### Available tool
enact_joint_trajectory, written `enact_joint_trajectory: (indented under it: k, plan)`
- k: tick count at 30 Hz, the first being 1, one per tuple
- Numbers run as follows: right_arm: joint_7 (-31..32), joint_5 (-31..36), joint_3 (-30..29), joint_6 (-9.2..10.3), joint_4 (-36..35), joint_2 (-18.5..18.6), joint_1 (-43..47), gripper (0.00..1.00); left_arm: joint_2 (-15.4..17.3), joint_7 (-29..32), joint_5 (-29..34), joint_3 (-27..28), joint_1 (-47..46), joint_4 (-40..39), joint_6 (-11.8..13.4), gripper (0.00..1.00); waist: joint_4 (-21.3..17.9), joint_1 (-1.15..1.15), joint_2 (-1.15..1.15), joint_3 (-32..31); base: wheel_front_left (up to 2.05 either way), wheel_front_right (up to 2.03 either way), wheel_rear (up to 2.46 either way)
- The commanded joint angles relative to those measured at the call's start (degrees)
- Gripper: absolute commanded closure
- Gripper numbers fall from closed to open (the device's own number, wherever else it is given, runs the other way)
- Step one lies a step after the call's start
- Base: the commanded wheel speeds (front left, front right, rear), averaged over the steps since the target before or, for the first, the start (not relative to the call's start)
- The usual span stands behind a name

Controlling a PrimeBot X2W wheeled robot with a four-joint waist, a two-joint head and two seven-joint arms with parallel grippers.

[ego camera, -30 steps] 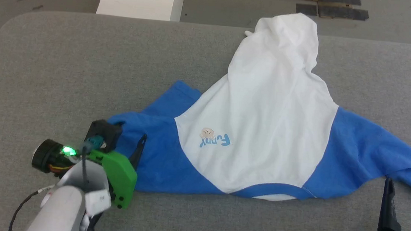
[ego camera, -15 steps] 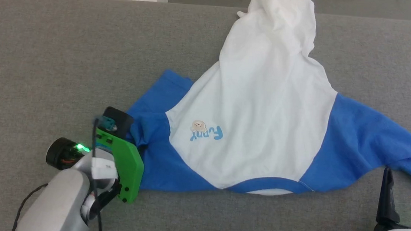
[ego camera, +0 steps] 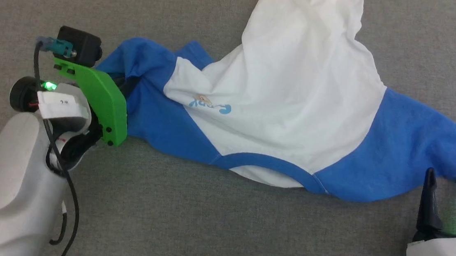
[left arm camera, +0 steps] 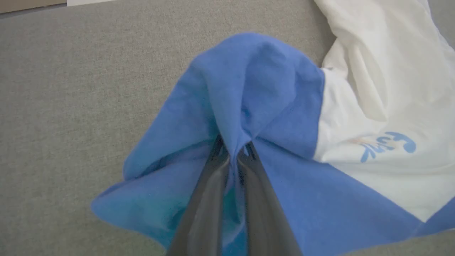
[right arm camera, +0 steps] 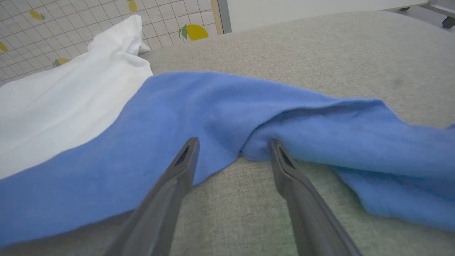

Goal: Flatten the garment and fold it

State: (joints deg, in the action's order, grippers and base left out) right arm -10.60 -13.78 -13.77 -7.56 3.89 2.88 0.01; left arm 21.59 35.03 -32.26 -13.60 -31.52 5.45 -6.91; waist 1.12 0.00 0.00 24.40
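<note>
- A long-sleeved garment (ego camera: 295, 109), with a white body and bright blue sleeves and shoulders, lies on a grey fabric-covered surface (ego camera: 203, 225).
- Its small light-blue chest lettering (ego camera: 211, 106) faces up and is partly creased. It serves as the reference point here.
- From the lettering, the white body runs away from the robot in a narrowing, wrinkled shape.
- The blue neck trim (ego camera: 266, 164) curves along the edge just nearer the robot than the lettering.
- To the robot's left of the lettering, the left sleeve (ego camera: 143, 58) is bunched up and raised off the surface.
- The left gripper (left arm camera: 233, 145) is pressed together on a fold of that sleeve. In the left wrist view, blue cloth is pinched between its two dark fingers and tents up above them.
- A green bracket (ego camera: 102, 96) on that wrist sits just left of the bunched sleeve.
- Well to the right of the lettering, the right sleeve (ego camera: 416, 144) stretches out flat with a long fold.
- The right gripper (ego camera: 445, 180) is far right of the lettering and nearer the robot. Its fingers are spread, with the tips at the sleeve's near edge, and it grips nothing.
</note>
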Motion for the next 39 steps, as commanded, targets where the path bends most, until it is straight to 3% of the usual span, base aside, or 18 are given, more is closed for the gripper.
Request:
enact_joint_trajectory:
  k: [1, 3, 4, 5, 6, 7, 14, 19, 24, 28, 35, 39]
  plan:
    - [-0.2, -0.4, 0.4, 0.08, 0.1, 0.0, -1.4, 0.00, -0.2, -0.7, -0.1, 0.2, -1.8, 1.4, 0.4, 1.00, -1.0, 0.00, 0.00, 2.5, 0.00, 0.00, 0.00]
    - [-0.4, -0.5, 0.9, 0.08, 0.4, 0.0, -1.9, 0.00, -0.4, -2.9, 1.4, 0.0, -3.5, 3.7, 0.5, 1.00, -1.6, 0.00, 0.00, 3.4, 0.00, 0.00, 0.00]
    - [-0.5, -0.5, 1.1, 0.08, 0.5, 0.0, -2.2, 0.00, -0.7, -5.2, 2.4, -0.1, -4.4, 4.9, 0.6, 0.81, -1.9, 0.00, 0.00, 3.8, 0.00, 0.00, 0.00]
    - [-0.6, -0.5, 1.2, 0.08, 0.7, 0.0, -2.4, 0.00, -1.2, -7.2, 3.0, -0.1, -5.1, 6.0, 0.8, 0.73, -2.0, 0.00, 0.00, 4.1, 0.00, 0.00, 0.00]
    - [-0.7, -0.5, 1.2, 0.08, 0.9, 0.0, -2.6, 0.00, -1.8, -9.6, 3.8, -0.2, -5.7, 7.7, 1.0, 0.51, -2.2, 0.00, 0.00, 4.4, 0.00, 0.00, 0.00]
    - [-0.8, -0.4, 1.3, 0.08, 1.0, 0.0, -2.8, 0.00, -2.3, -11.4, 4.4, -0.2, -6.2, 9.1, 1.2, 0.00, -2.3, 0.00, 0.00, 4.5, 0.00, 0.00, 0.00]
    - [-0.9, 0.3, 1.0, 0.08, 2.4, 0.0, -3.0, 0.00, -4.6, -20.5, 4.4, -1.2, -7.8, 16.0, 0.5, 0.00, -1.7, 0.00, 0.00, 3.0, 0.00, 0.00, 0.00]
    - [-0.4, 0.7, 1.0, 0.08, 3.1, 0.0, -0.5, 0.00, -4.4, -27.9, 1.3, -0.9, -1.6, 6.7, -0.1, 0.00, 1.3, 0.00, 0.00, -3.1, 0.00, 0.00, 0.00]
    - [0.3, 0.8, 1.2, 0.08, 3.0, 0.0, 1.3, 0.00, -4.9, -34.0, 2.1, 0.4, 9.0, -3.3, 2.7, 0.00, 3.4, 0.00, 0.00, -6.9, 0.00, 0.00, 0.00]
    - [0.9, 0.7, 1.3, 0.08, 2.3, 0.0, 2.6, 0.00, -7.0, -43.9, 6.1, 0.6, 20.8, -9.8, 7.3, 0.00, 4.9, 0.00, 0.00, -9.8, 0.00, 0.00, 0.00]
    - [2.0, 0.8, 1.7, 0.08, 0.6, 0.0, 3.7, 0.00, -11.7, -49.9, 10.9, 0.0, 32.1, -10.0, 10.3, 0.00, 5.2, 0.00, 0.00, -11.3, 0.00, 0.00, 0.00]
    - [2.4, 0.9, 1.1, 0.08, -0.3, 0.0, 4.6, 0.00, -15.9, -50.0, 12.5, 1.4, 35.6, -10.1, 9.8, 0.00, 6.1, 0.00, 0.00, -12.1, 0.00, 0.00, 0.00]
